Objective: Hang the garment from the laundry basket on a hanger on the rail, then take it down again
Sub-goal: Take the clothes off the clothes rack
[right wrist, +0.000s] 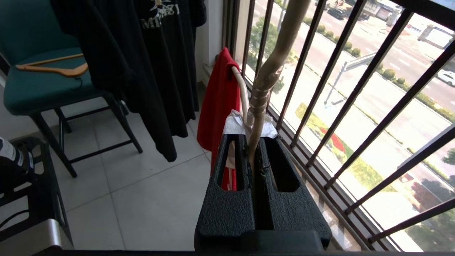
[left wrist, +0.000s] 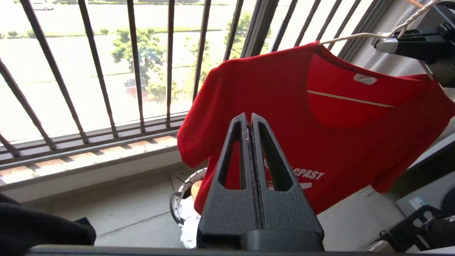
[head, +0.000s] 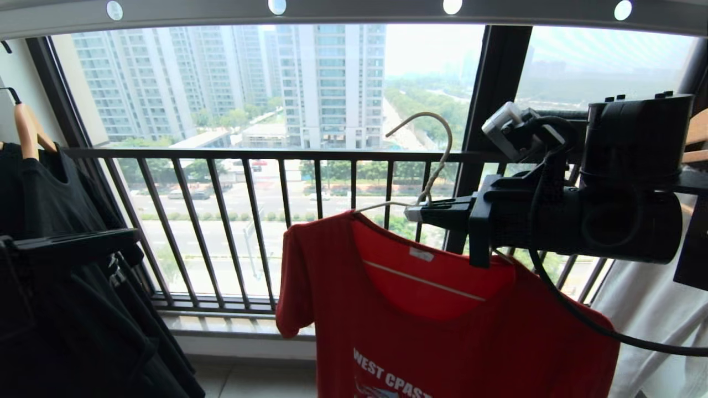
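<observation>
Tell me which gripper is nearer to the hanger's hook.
Right. The right gripper is clamped on the hanger at its twisted neck, just below the hook. The left gripper is shut and empty, off to the side, facing the red T-shirt.

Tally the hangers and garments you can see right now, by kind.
Wire hanger, in the right gripper: 1
Wooden hangers, one on the chair, one in the black shirt, one at the far right: at least 3
Red T-shirt: 1
Black shirts: at least 1, count unclear
Total: 6 or more
</observation>
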Motion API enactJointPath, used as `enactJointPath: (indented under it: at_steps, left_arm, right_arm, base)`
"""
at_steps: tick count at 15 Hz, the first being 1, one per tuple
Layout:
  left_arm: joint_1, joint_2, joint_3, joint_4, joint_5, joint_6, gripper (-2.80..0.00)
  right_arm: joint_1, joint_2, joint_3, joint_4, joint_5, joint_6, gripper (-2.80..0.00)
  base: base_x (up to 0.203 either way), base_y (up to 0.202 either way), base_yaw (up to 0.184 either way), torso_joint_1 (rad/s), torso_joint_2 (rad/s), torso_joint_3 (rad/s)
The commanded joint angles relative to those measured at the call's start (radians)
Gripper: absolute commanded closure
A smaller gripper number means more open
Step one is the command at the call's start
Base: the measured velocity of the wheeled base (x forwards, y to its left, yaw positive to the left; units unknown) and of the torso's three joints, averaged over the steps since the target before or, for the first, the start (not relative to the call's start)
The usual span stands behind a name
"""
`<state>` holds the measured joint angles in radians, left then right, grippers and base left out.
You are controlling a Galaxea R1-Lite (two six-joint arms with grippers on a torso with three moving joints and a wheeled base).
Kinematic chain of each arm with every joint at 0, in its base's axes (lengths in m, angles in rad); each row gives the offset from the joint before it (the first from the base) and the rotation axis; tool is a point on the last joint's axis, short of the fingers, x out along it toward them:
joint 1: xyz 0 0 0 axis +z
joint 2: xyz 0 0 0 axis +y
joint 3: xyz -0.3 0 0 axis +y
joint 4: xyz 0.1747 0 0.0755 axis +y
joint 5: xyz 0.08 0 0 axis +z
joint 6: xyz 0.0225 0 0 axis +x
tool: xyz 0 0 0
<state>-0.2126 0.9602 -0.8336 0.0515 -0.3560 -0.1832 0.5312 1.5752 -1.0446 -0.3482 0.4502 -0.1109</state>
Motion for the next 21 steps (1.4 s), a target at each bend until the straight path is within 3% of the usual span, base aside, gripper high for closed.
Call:
enactJointPath:
  at_steps: [1,5,10,11,13,18,20,21]
  left_arm:
    - [-0.134,0.276,-0.095,-0.013,-0.01,-0.028,0.0]
    - [-0.267,0.493,-0.165,-0.099,-0.014,-0.082,0.0]
    - [-0.296,0.664,-0.222,-0.173,0.017,-0.092,0.0]
    - [-0.297,0.679,-0.231,-0.174,0.06,-0.094,-2.8]
    - [-0.323,0.675,-0.238,-0.175,0.149,-0.094,-2.8]
    - [-0.483,0.658,-0.281,-0.175,0.446,-0.156,-2.8]
    - [-0.539,0.659,-0.292,-0.176,0.606,-0.161,-2.8]
    - [-0.559,0.66,-0.296,-0.176,0.642,-0.162,-2.8]
  right_arm:
    - [-0.023,0.036,-0.006,-0.05,0.0,0.027,0.0]
    - [-0.049,0.034,-0.02,-0.077,-0.01,0.066,0.0]
    - [-0.053,0.032,-0.025,-0.077,-0.01,0.068,0.0]
    - [-0.053,0.034,-0.025,-0.077,-0.01,0.068,0.0]
    - [-0.053,0.034,-0.025,-0.077,-0.01,0.068,0.0]
    - [-0.049,0.035,-0.025,-0.077,-0.008,0.07,0.0]
    - [-0.04,0.037,-0.026,-0.077,-0.01,0.083,0.0]
    - [-0.033,0.038,-0.026,-0.077,-0.009,0.096,0.0]
  base:
    - [0.0,0.0,0.0,0.0,0.0,0.0]
    - [0.0,0.0,0.0,0.0,0.0,0.0]
    - [0.0,0.0,0.0,0.0,0.0,0.0]
    - [0.0,0.0,0.0,0.0,0.0,0.0]
    - [0.0,0.0,0.0,0.0,0.0,0.0]
    - [0.0,0.0,0.0,0.0,0.0,0.0]
    - [0.0,0.0,0.0,0.0,0.0,0.0]
    - [0.0,0.0,0.0,0.0,0.0,0.0]
